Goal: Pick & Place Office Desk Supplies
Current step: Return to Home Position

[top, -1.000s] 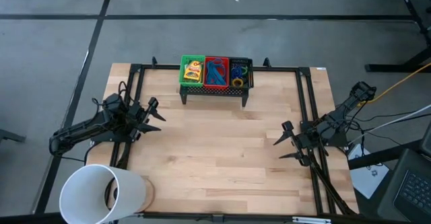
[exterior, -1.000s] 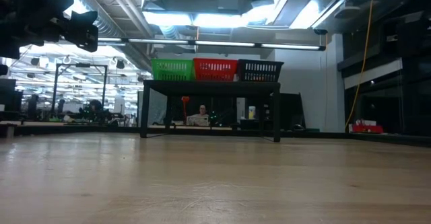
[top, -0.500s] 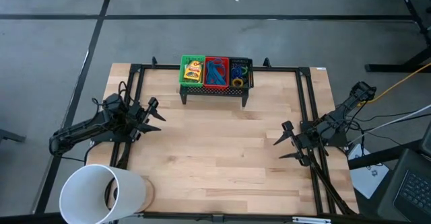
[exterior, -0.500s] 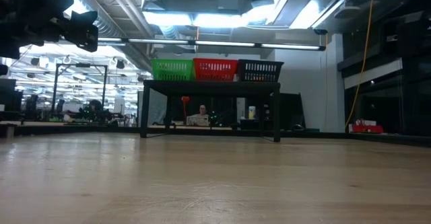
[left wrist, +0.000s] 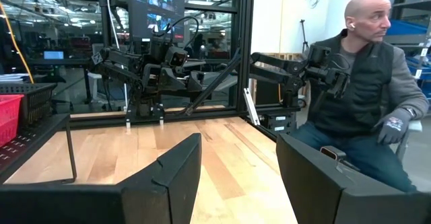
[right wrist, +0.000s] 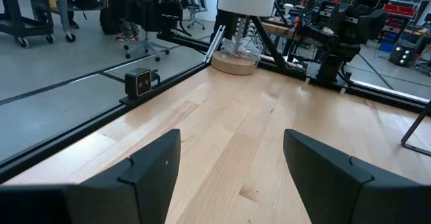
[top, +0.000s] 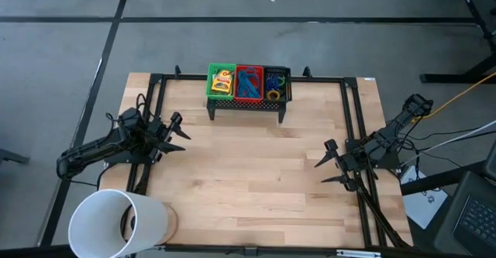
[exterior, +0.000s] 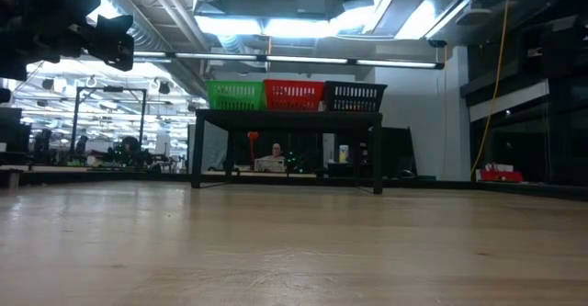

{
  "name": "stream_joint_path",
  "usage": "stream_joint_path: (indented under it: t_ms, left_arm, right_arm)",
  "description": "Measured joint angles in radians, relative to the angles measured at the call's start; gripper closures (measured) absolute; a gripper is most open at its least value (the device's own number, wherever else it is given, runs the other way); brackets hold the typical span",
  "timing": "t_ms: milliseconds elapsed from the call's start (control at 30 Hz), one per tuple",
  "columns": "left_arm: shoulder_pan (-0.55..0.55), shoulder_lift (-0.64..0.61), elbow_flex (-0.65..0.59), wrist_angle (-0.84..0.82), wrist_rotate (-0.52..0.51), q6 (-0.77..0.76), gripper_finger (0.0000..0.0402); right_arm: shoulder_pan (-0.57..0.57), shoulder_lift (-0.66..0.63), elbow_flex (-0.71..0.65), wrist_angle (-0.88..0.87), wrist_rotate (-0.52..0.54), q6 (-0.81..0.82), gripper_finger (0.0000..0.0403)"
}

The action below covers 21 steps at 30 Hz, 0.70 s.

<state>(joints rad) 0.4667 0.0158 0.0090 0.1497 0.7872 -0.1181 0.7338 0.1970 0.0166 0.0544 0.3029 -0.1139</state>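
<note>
As left tool (top: 180, 132), right tool (top: 325, 163) gape, mesh trays (exterior: 293, 95) sit shelved.

The left gripper (left wrist: 237, 144) stands spread over the wooden table (left wrist: 135, 150), facing a dark arm (left wrist: 156, 57) (a person (left wrist: 360, 103) sits nearby).

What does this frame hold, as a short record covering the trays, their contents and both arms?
shelf: black stand at the far edge of the table, carrying three trays side by side
green tray: yellow crayon box
red tray: blue cord bundle
black tray: rubber bands in several colours
left gripper: open, holding nothing, at the table's left side
right gripper: open, holding nothing, at the table's right side
white cylinder: near left corner
</note>
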Motion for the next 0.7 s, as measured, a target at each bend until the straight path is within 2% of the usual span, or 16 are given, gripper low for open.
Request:
stream_joint_path:
  t_ms: [700]
  left_arm:
    - [0.000, 0.000, 0.000, 0.000, 0.000, 0.000, 0.0211]
  right_arm:
    - [0.000, 0.000, 0.000, 0.000, 0.000, 0.000, 0.0140]
